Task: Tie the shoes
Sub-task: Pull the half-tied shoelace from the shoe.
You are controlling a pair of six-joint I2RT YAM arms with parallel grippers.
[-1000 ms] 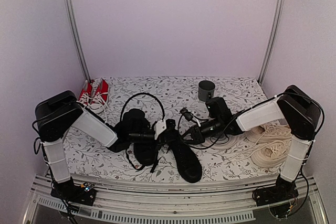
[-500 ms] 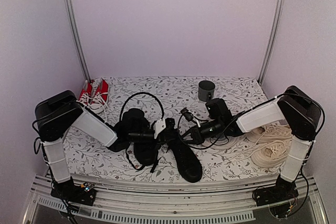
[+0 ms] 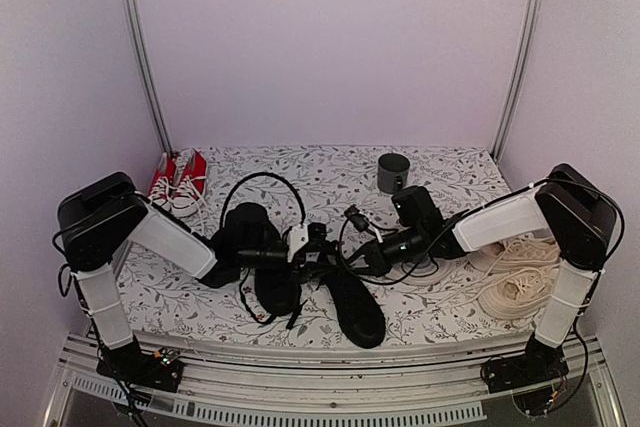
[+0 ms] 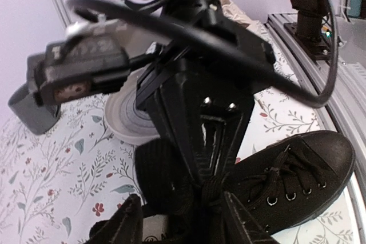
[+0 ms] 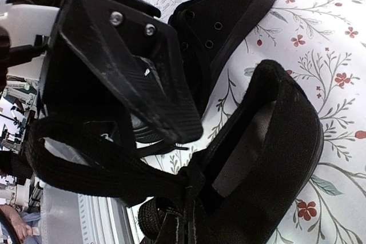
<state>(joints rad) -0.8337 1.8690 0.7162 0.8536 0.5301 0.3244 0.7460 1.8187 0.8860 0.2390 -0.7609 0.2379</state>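
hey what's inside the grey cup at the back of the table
The grey cup stands upright behind the right gripper; its inside is dark and hidden by its wall, so contents cannot be told.

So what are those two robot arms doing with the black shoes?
They are trying to tie the black shoes in the middle of the flowery table. The right gripper is pinched shut on a black lace over the shoes. The left gripper meets it there with its jaws partly open. Red sneakers and cream sneakers sit off to the sides, untouched.
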